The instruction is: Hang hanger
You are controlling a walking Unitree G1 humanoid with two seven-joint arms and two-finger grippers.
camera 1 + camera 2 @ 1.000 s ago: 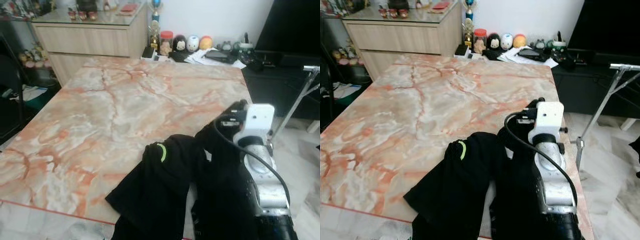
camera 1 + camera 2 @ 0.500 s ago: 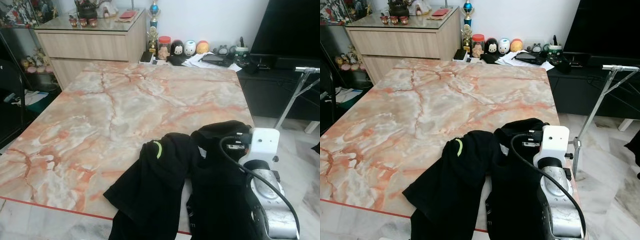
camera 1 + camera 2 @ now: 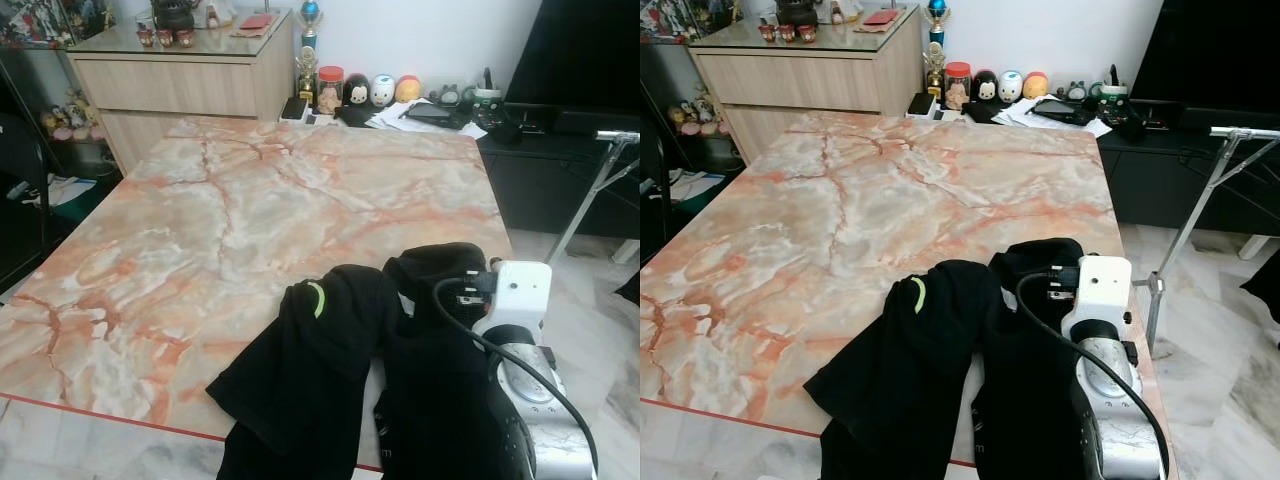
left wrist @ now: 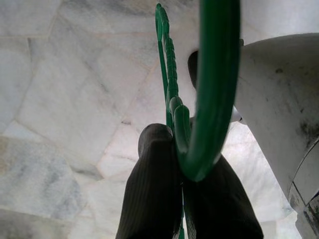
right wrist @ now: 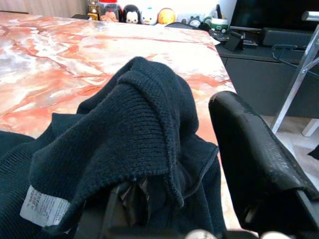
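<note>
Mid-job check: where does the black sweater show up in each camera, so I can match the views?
Left eye view: black sweater at lower centre, draped over the near table edge.
Right eye view: sweater lower centre, same drape.
Right wrist view: sweater collar bunched over the right hand.
Left wrist view: no sweater; left hand gripping a green hanger.
Shared landmark: marble table.

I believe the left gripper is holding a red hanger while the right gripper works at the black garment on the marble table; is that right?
Not quite: the hanger is green, as the left wrist view shows, pinched in the left gripper. The right gripper is indeed at the black garment on the marble table.
</note>
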